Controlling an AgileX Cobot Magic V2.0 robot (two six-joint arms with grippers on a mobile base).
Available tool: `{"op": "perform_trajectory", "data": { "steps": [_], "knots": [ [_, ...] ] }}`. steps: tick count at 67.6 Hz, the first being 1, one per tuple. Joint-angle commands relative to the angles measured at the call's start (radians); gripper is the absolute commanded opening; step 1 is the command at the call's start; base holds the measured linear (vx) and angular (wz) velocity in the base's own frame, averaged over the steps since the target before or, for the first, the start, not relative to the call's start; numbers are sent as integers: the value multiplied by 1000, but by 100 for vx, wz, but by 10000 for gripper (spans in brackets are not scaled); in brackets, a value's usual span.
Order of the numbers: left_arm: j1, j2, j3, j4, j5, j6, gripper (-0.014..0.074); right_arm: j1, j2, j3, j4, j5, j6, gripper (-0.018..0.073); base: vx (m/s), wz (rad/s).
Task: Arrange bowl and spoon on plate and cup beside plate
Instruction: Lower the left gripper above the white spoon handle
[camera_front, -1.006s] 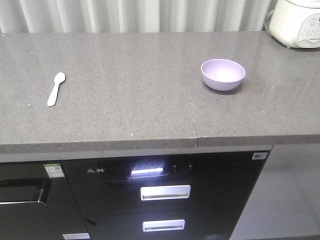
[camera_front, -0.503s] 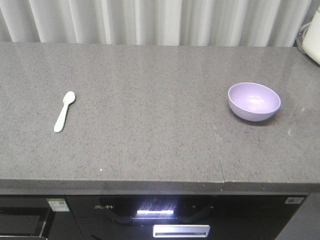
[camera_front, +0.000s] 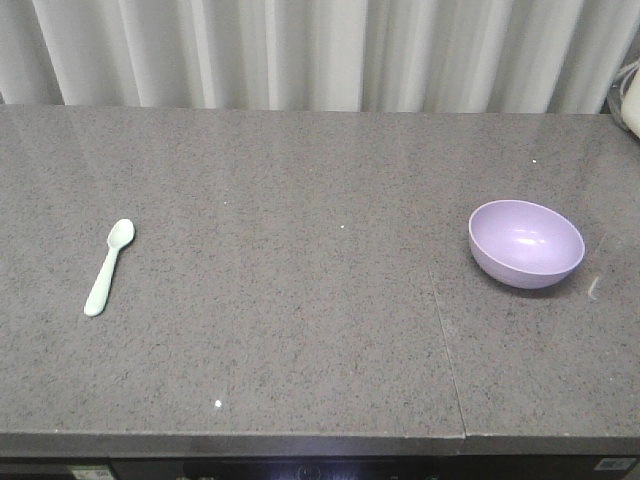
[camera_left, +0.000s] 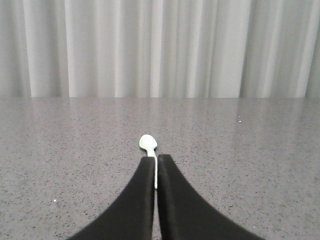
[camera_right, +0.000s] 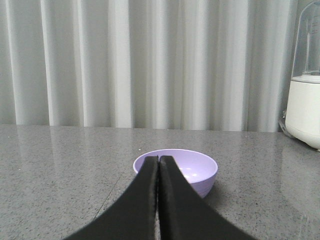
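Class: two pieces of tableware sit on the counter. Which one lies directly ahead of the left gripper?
The mint-green spoon, lying flat just beyond the closed left gripper; the purple bowl sits ahead of the right gripper.

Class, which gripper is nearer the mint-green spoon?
Left. The left gripper sits just behind the spoon, in line with its handle; the right gripper faces the purple bowl, far across the counter.
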Motion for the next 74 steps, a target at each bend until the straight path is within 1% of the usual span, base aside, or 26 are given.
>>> {"op": "perform_trajectory", "data": {
  "steps": [1,74],
  "knots": [
    [-6,-14,-17,-9,-77,-1,-6,-7,-4,8,-3,-73,-3,-11,10,-4],
    [-6,-14,-17,-9,-77,-1,-6,-7,-4,8,-3,-73,-3,-11,2,-1]
  ]
}}
